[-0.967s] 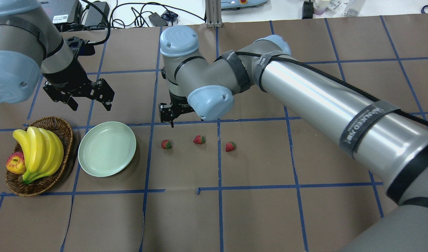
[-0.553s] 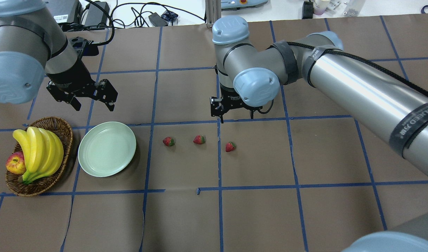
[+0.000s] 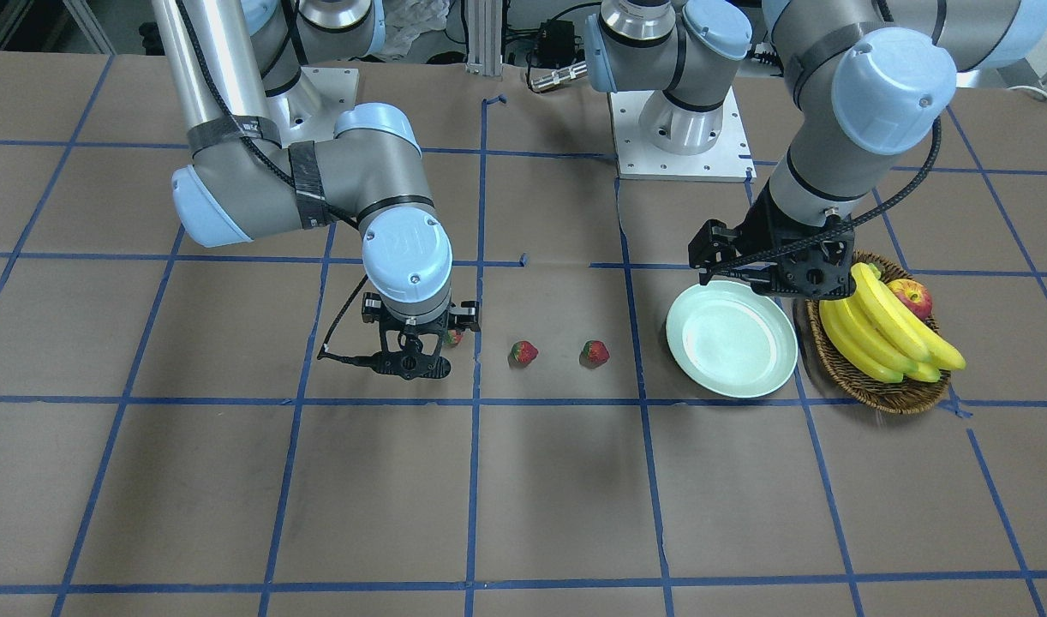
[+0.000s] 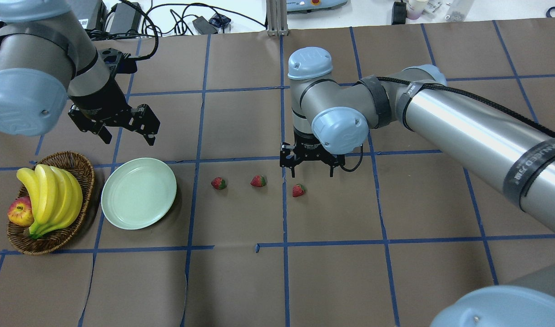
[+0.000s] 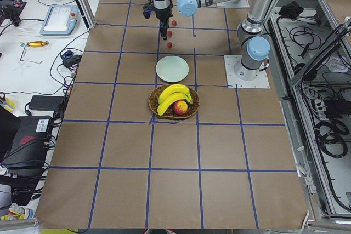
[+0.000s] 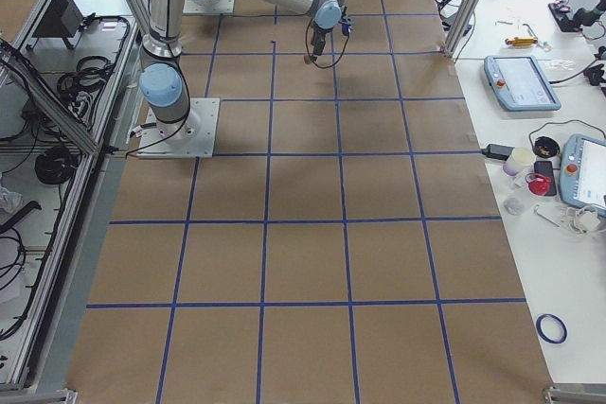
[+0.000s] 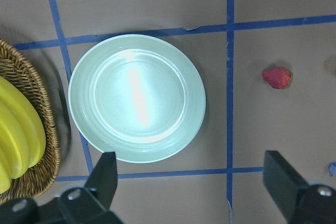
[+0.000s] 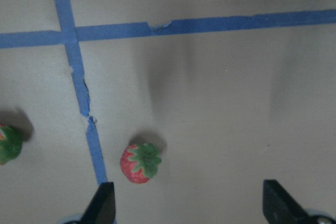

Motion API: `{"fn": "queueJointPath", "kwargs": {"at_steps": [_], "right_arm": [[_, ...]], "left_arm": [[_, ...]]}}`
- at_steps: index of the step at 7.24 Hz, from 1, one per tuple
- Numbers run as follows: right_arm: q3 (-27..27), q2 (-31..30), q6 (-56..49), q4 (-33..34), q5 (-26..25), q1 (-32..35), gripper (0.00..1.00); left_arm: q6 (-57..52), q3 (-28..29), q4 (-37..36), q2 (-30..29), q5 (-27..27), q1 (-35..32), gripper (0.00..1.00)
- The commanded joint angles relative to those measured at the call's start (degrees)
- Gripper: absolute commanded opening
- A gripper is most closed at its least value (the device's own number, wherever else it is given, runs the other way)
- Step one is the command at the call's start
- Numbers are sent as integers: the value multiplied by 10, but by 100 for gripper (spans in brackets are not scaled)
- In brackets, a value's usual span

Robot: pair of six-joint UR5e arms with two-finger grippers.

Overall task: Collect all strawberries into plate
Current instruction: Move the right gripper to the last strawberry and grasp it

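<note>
Three red strawberries [image 4: 218, 183] [image 4: 258, 181] [image 4: 298, 190] lie in a row on the brown table, right of the empty mint-green plate [image 4: 139, 193]. My right gripper [image 4: 311, 173] is open and empty, hovering just above and slightly behind the rightmost strawberry. In the right wrist view this strawberry [image 8: 139, 162] lies close to the left finger [image 8: 102, 203]. My left gripper [image 4: 130, 136] is open and empty, above the table just behind the plate. The left wrist view shows the plate [image 7: 136, 98] and the nearest strawberry [image 7: 277, 77]. In the front view the rightmost strawberry [image 3: 452, 338] is partly hidden by the right gripper [image 3: 410, 367].
A brown wicker basket [image 4: 84, 170] with bananas [image 4: 50, 195] and an apple [image 4: 19, 212] stands just left of the plate. The right arm's forearm [image 4: 463, 122] spans the right half of the table. Blue tape lines grid the table.
My right arm has swung to the right, from behind the leftmost strawberry to over the rightmost one, and has come lower. My left gripper has shifted slightly right. The leftmost strawberry has shifted slightly; the other strawberries and plate stay put.
</note>
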State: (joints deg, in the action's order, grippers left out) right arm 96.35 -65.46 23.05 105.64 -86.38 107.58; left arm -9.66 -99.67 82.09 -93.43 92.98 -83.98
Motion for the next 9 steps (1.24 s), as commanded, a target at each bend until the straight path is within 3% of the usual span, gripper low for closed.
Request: {"fn": "queueJointPath", "kwargs": {"at_steps": [1, 4, 7, 9], "right_arm": [[4, 6, 71, 8, 34, 0, 100], [46, 7, 74, 31, 42, 0, 100], [50, 24, 75, 40, 53, 0, 100], [49, 32, 75, 63, 53, 0, 86]], "left_arm": [[1, -1, 0, 0, 0, 0, 100], [-2, -1, 0, 0, 0, 0, 100], [0, -1, 1, 0, 0, -1, 100], [-1, -2, 1, 0, 0, -1, 100]]}}
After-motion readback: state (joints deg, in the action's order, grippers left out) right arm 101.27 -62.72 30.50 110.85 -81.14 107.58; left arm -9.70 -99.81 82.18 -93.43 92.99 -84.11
